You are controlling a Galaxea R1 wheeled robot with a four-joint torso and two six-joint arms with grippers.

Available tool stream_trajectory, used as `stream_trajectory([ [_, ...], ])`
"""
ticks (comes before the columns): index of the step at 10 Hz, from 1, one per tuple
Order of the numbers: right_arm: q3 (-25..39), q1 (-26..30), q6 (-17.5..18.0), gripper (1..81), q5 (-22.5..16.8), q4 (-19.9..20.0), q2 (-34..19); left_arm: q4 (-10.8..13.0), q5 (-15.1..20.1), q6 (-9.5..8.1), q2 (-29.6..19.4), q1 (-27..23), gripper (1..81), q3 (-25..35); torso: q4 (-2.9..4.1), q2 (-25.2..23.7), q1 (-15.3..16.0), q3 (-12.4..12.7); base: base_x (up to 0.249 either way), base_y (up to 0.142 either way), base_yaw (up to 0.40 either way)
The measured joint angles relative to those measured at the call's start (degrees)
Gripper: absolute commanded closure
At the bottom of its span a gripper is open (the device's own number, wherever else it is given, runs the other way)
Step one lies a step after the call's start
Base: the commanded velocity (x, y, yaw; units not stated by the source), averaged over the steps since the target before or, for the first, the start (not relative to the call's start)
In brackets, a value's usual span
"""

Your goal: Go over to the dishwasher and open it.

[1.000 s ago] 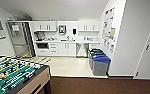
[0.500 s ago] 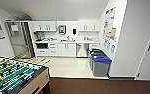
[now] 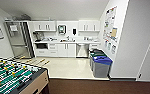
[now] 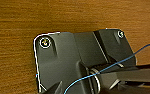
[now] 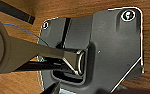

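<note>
Head cam: I'm looking into a kitchenette from the brown wood-look floor, the pale kitchen floor (image 3: 66, 67) starting just ahead. The dishwasher (image 3: 82, 50) is at the far wall, under the counter surface (image 3: 66, 42), steel front shut, sitting between the white base cabinets (image 3: 63, 50) and the bins. Well apart from both arms; no gripper near it.

Two bins, a blue-lidded one (image 3: 101, 66) and a green-lidded one (image 3: 96, 55) behind it, stand along the right wall, nearer to me than the dishwasher. The tall steel refrigerator (image 3: 18, 40) is at the far left. White upper cabinets (image 3: 44, 26) hang over the counter, posters (image 3: 109, 27) on the right wall. The table-football table (image 3: 13, 77) is close on my left, green field, rods across it.

Left wrist cam: dark mount plate and a blue cable (image 4: 111, 67) over brown wood-toned floor. Right wrist cam: same kind of plate and floor. Gripper state on either arm: can't tell from these.
</note>
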Motion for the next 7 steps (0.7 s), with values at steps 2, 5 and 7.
stream_trajectory([
  [2, 0.0, 0.1, 0.0, 1.0, 0.0, 0.0, 0.0, 0.0, 0.0, -0.02, 0.0, 0.0, 1.0, 0.0, 0.00, 0.0, 0.0, 0.0, 0.085, 0.000, 0.000],
  [5, 0.0, 0.1, 0.0, 1.0, 0.0, 0.0, 0.0, 0.0, 0.0, 0.00, 0.0, -0.1, 1.0, 0.0, 0.00, 0.0, 0.0, 0.0, 0.086, 0.000, 0.000],
  [7, 0.0, 0.1, 0.0, 1.0, 0.0, 0.0, 0.0, 0.0, 0.0, 0.00, 0.0, 0.0, 1.0, 0.0, 0.00, 0.0, 0.0, 0.0, 0.087, 0.000, 0.000],
])
